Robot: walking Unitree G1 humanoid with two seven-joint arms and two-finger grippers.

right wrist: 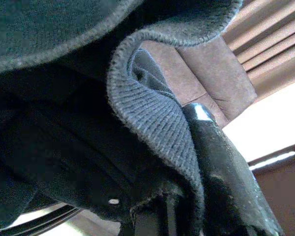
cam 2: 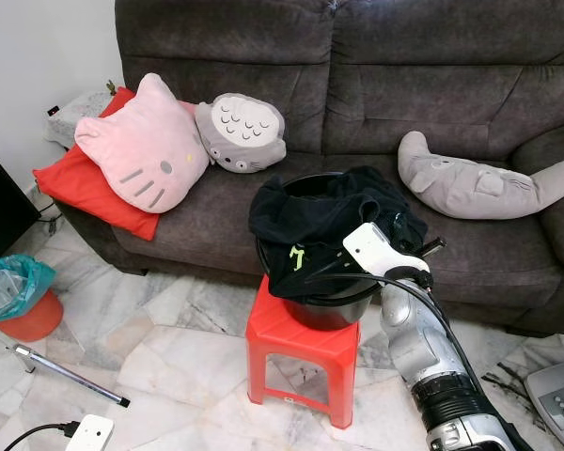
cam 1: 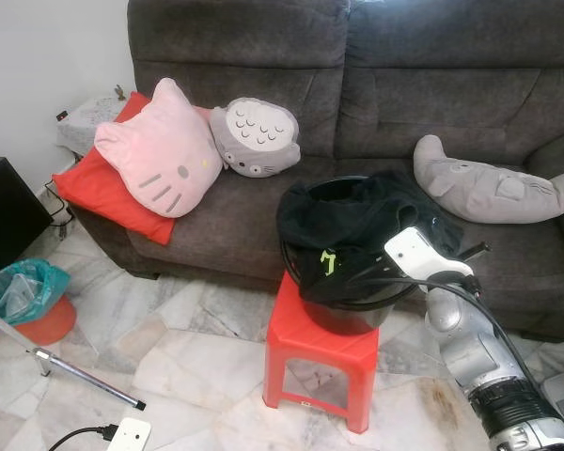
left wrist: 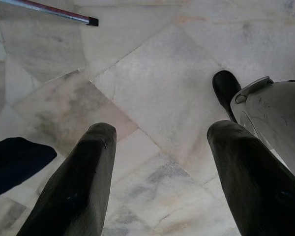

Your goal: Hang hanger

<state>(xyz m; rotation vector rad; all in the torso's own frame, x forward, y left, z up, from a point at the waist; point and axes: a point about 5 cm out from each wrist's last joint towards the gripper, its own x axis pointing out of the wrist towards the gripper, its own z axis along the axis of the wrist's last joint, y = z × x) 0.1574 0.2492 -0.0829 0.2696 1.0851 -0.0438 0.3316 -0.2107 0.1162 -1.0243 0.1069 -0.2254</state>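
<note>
Head cameras overlook sofa (cam 1: 357,113); wrist cameras close-up.

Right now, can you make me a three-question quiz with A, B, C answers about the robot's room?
1. Where does the black bucket stand?
A. on the red stool
B. on the sofa
C. on the floor

2. How many soft cushions and plush toys lie on the sofa?
A. two
B. four
C. six

3. How are the left tool's fingers?
A. clamped on a pole
B. shut together
C. open, above bare floor

Answers:
1 A, the bucket sits on the stool's seat.
2 B, a red cushion, pink cat cushion, grey round plush and long grey plush.
3 C, floor tiles show between the two fingers.
</note>
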